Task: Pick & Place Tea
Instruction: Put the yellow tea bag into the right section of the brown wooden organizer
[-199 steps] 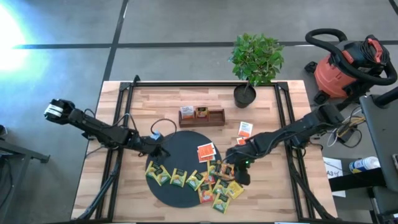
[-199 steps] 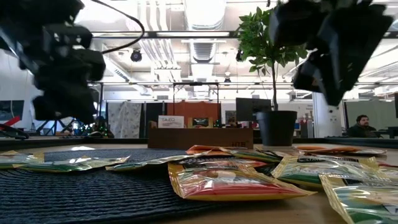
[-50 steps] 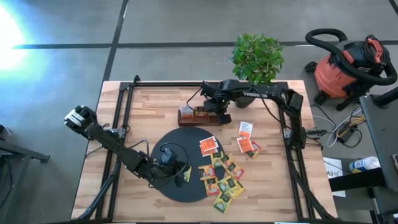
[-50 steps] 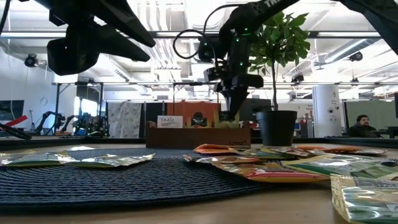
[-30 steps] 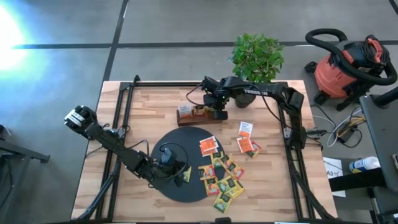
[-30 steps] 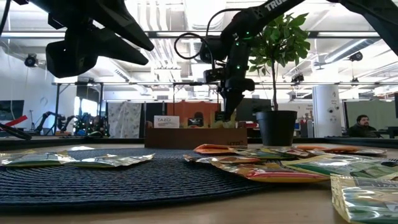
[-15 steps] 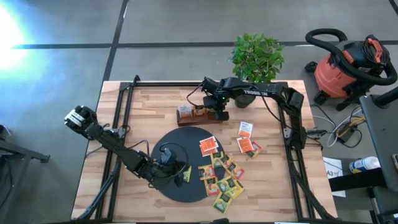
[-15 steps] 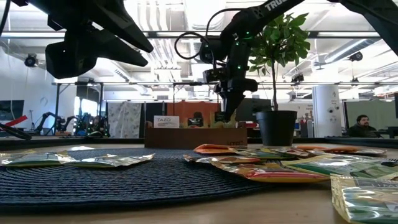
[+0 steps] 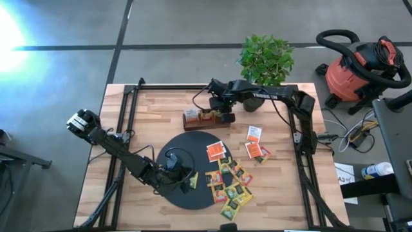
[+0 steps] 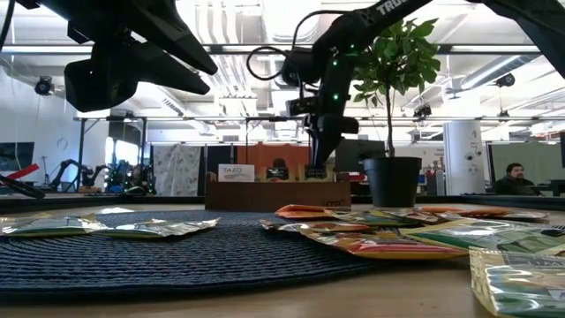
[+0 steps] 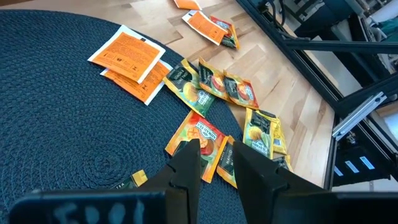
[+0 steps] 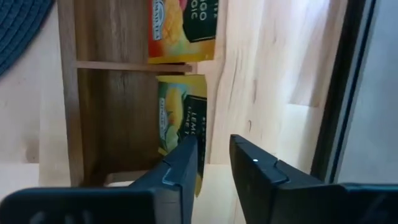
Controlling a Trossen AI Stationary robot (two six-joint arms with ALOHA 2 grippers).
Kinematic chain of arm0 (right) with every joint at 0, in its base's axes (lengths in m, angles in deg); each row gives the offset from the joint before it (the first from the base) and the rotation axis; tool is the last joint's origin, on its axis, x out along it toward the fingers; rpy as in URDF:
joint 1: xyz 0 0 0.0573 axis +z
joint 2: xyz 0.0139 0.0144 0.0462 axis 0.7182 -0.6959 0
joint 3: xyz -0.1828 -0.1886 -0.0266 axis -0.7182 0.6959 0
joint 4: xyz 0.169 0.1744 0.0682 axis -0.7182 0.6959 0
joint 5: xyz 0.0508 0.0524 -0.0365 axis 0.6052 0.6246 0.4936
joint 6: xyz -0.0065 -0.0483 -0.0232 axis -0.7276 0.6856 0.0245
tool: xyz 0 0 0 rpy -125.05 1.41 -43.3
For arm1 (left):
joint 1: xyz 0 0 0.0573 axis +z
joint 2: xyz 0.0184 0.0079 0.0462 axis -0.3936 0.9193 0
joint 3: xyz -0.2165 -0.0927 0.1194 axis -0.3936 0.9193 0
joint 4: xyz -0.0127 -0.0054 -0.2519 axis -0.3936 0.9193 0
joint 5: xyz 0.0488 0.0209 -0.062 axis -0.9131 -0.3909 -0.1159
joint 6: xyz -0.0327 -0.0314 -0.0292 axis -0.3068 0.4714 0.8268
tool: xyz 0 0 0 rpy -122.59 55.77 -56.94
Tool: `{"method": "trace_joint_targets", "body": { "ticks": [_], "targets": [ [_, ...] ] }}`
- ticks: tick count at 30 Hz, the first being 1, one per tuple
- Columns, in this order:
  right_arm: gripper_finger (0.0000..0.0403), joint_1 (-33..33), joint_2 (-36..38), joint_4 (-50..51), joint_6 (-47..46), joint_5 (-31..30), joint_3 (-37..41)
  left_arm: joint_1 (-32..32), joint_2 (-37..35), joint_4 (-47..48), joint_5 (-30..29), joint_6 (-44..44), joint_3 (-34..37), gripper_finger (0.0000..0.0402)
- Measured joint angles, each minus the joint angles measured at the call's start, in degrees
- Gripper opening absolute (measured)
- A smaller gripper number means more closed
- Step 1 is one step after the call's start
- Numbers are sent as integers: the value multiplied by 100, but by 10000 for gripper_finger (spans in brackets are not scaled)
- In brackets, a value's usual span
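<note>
Sachet (image 12: 181, 111) reads "LEMON" (partly hidden) | right end effector (image 12: 214, 163) fingers apart | left end effector (image 11: 212, 163) apart

My right fingers (image 12: 213, 163) have parted and let go of the yellow sachet (image 12: 181, 121), which now stands in the box's (image 9: 207, 118) end compartment.

The yellow sachet (image 12: 182, 121) is partly hidden behind the right claw (image 12: 214, 163).

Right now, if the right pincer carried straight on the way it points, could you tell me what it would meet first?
Probably the yellow tea sachet in the wooden box: the right pincer points at its edge, though depth is unclear.
</note>
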Motion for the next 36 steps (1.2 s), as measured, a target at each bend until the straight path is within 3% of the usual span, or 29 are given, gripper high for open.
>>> {"method": "trace_joint_targets", "body": {
  "ticks": [11, 15, 18, 23, 27, 31, 36],
  "targets": [
    [93, -15, 876, -462, -327, -292, 31, 0, 0, 43, 0, -31, 0, 90],
    [93, 136, 1272, -287, -623, 365, 137, -5, 0, 152, 25, -99, 0, 90],
    [93, 451, 1535, -70, -855, 1019, 340, -40, 0, 403, 396, -243, 0, 90],
    [93, 1174, 1781, -49, -1403, 1087, 1000, -151, 0, 981, 1309, -285, 0, 90],
    [93, 1810, 1752, -486, -2620, 1523, 1537, -243, 21, 994, 1701, -256, 4, 90],
    [93, 2270, 1574, -2016, -4477, 2385, 2032, -273, 229, 937, 2172, -238, 5, 90],
    [93, 2660, 1183, -3737, -6085, 2443, 2249, -262, 716, 902, 2348, -210, 11, 90]
  ]
}}
